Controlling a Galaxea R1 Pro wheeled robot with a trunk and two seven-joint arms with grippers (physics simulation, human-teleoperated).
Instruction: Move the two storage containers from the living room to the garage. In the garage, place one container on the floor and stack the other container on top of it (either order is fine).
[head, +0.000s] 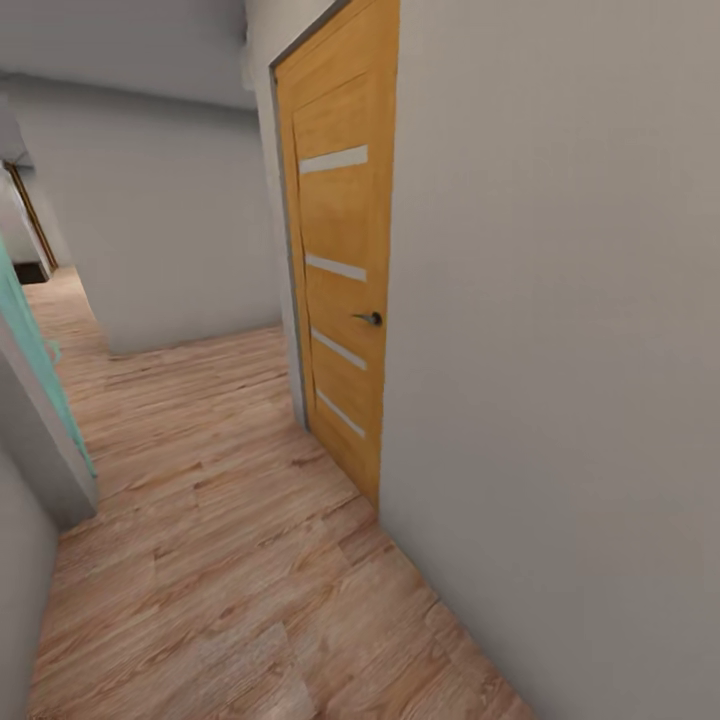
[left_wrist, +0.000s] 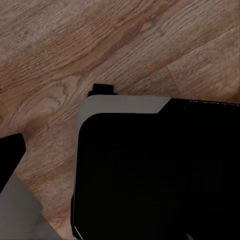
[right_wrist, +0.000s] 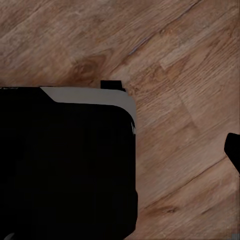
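Robot's rolling down a hallway with light wood plank flooring. A honey-wood door with frosted strips stands shut just ahead on its right. No bins around, so neither arm is nearer. Can't tell either pincer's state.

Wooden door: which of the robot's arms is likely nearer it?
Right, probably. The door sits in the wall along the head view's right, the right arm's side, opposite the left arm. Both wrist cameras face plank floor beside the robot's base.
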